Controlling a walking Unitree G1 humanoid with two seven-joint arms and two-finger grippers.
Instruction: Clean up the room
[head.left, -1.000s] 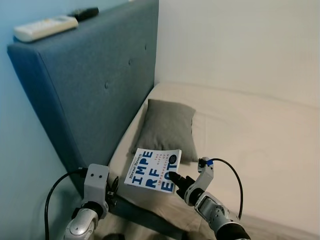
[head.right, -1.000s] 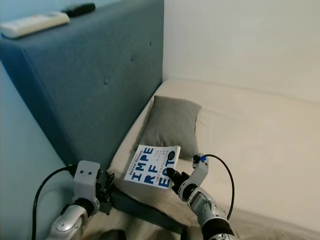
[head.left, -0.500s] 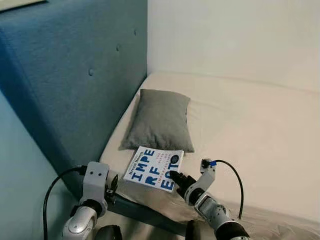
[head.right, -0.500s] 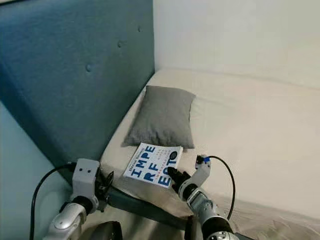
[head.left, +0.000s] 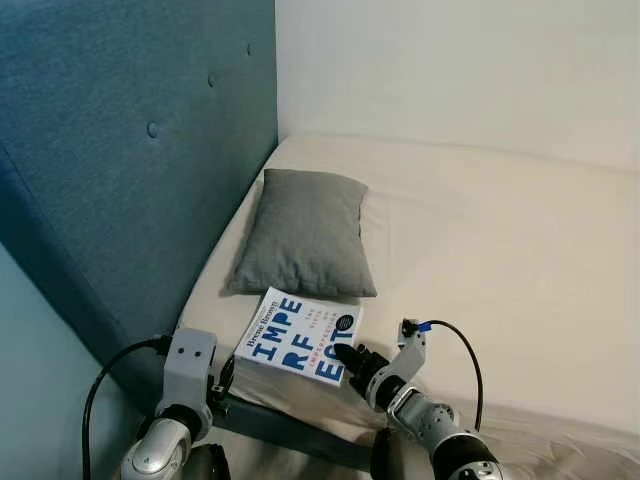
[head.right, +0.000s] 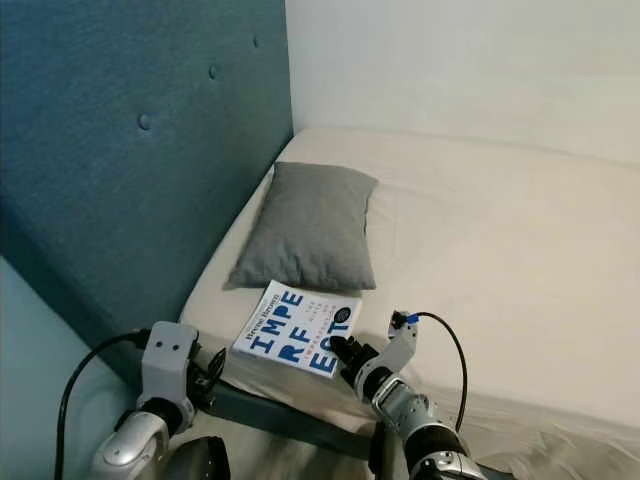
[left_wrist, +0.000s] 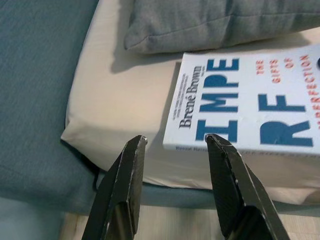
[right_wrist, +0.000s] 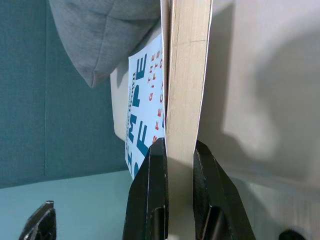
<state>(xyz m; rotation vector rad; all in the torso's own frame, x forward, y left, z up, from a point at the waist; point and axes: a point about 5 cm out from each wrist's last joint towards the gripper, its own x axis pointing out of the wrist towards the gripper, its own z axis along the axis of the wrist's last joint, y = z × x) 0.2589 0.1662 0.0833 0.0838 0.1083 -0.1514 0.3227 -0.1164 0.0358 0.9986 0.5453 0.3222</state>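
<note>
A white paperback book with big blue letters lies flat over the near corner of the beige mattress, just in front of a grey pillow. My right gripper is shut on the book's near right edge; in the right wrist view its two fingers pinch the book by its page block. My left gripper is open, low at the bed's corner, its fingertips just short of the book's spine edge, holding nothing.
A tall blue padded headboard stands along the left of the bed. A white wall runs behind the mattress. The dark bed frame crosses below the mattress corner between my arms. A pale blue wall is at the far left.
The camera has tilted down and moved closer, so the headboard's top has left the picture. The book, still in my right gripper, has sunk from hanging above the corner onto the mattress.
</note>
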